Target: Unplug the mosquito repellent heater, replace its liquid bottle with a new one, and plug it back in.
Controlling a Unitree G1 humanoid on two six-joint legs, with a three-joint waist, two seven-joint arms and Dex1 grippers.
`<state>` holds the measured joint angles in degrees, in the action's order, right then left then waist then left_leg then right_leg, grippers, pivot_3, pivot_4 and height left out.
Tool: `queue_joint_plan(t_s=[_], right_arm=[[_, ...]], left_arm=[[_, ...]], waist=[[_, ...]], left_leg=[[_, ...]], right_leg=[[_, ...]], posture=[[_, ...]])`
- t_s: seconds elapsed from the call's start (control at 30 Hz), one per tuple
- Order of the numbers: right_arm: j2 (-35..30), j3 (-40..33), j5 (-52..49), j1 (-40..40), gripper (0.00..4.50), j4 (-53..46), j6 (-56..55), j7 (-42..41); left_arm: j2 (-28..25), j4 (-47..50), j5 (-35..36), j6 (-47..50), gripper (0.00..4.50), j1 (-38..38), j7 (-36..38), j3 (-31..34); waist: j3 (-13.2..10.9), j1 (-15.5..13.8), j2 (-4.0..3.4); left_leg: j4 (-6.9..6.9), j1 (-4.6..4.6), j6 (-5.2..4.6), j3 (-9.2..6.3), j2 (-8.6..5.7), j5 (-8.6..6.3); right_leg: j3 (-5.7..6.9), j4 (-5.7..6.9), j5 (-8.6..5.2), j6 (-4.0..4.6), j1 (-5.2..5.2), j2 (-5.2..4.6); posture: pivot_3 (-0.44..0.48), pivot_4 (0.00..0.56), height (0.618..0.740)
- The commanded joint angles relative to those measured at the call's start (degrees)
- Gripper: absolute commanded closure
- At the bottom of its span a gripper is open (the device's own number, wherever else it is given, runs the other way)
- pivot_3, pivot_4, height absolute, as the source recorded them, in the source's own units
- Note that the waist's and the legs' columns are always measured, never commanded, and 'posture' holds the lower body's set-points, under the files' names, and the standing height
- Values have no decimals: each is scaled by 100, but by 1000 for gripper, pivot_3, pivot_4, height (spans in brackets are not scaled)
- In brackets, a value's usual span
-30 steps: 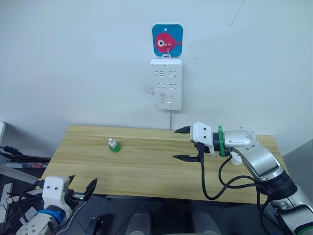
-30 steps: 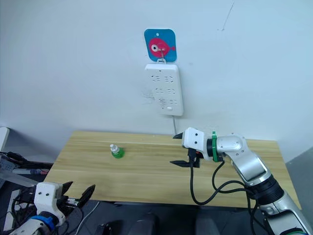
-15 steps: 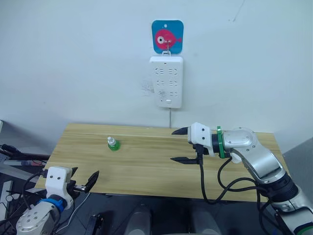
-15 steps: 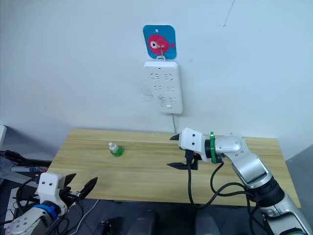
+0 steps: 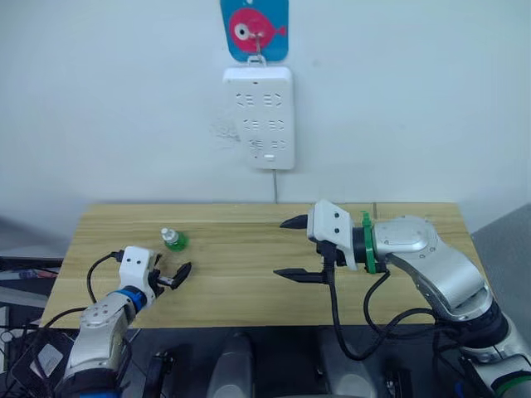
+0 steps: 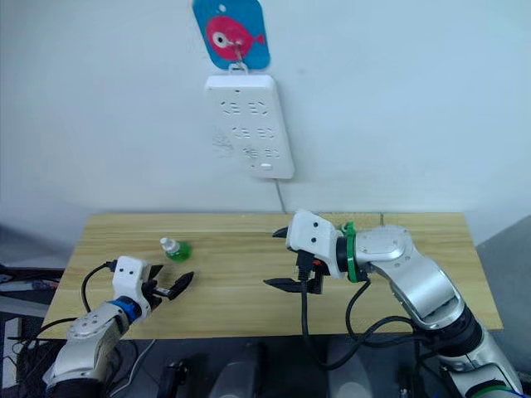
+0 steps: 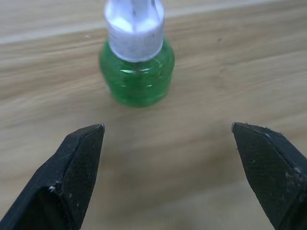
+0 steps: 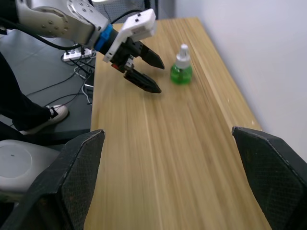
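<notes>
The little bottle (image 7: 136, 72) holds clear green liquid under a white cap. It stands on a pale wooden surface (image 5: 249, 282) streaked with long straight grain lines. Each claw has black fingers on a white housing, the left claw (image 5: 172, 275) with a blue ring behind it and the right claw (image 5: 296, 249) with a green ring and silver-grey arm shell. On the white wall hangs a white power strip (image 5: 260, 116) beneath a blue card (image 5: 255, 28) bearing a pink fish (white-eyed). Black cables (image 5: 353, 319) trail below.

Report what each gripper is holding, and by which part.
Nothing is held. The left gripper is open, short of the green bottle on the table; the right gripper is open over the table.
</notes>
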<state>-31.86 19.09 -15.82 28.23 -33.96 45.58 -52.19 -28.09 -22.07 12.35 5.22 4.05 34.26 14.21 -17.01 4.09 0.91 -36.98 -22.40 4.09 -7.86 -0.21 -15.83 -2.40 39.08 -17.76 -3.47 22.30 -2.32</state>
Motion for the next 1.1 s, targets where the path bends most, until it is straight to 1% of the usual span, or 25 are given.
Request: queue_joint_plan(t_s=[0.03,0.27,0.53,0.63,0.8,0.83,0.9,0.97,1.03,1.1], right_arm=[[-67,-170,-230,-43,57,-447,273,157],[-216,-225,-524,-137,57,-779,636,349],[-424,-248,-711,-209,57,-800,602,405],[-427,-272,-751,-236,0,-824,640,478],[-491,-265,-703,-280,0,-761,516,528],[-490,-269,-672,-285,0,-725,463,546],[-487,-272,-581,-297,0,-635,313,587],[-476,-350,-531,-328,0,-541,187,652],[-471,-437,-526,-374,0,-452,69,697],[-452,-521,-534,-418,0,-368,-36,748]], left_arm=[[-48,-583,-106,-297,0,229,-51,7],[28,-1360,-49,-680,0,710,-212,106],[180,-1582,-66,-1013,0,814,-211,-11],[221,-1668,-109,-1186,617,857,-286,-13],[264,-1363,-211,-1386,2156,523,-277,-126],[237,-1260,-243,-1457,2248,455,-278,-144],[110,-1026,-433,-1708,2248,326,-217,-269],[-17,-516,-492,-1757,2248,210,-124,-339],[-195,3,-571,-1789,2248,213,104,-514],[-412,561,-587,-1581,2248,359,535,-812]], waist=[[-20,67,-1],[-95,120,-5],[-111,161,-7],[-112,159,-7],[-112,165,-7],[-111,167,-7],[-111,165,-7],[-111,165,-6],[-111,155,-6],[-110,107,-5]], left_leg=[[0,-1,0,-1,0,0],[-4,-1,0,2,-1,1],[-5,-1,1,3,-1,2],[-5,-1,2,3,-2,2],[-4,-2,2,5,-2,2],[-2,-2,2,5,0,2],[-1,-2,2,4,1,2],[-1,-3,3,3,0,2],[-1,-6,5,2,-1,3],[-2,-17,11,-7,-1,7]], right_leg=[[2,0,0,0,1,-1],[2,2,3,-6,1,-5],[2,2,5,-9,0,-5],[2,2,6,-10,0,-5],[0,-2,6,-11,1,-7],[1,-4,6,-11,1,-9],[1,-5,6,-11,2,-12],[3,-5,6,-11,3,-28],[5,-6,6,-11,4,-29],[13,-6,7,-12,9,-29]], posture=[[-147,384,734],[-168,382,734],[-170,377,734],[-169,374,734],[-165,355,734],[-163,350,734],[-158,338,734],[-156,330,734],[-150,321,734],[-143,304,734]])
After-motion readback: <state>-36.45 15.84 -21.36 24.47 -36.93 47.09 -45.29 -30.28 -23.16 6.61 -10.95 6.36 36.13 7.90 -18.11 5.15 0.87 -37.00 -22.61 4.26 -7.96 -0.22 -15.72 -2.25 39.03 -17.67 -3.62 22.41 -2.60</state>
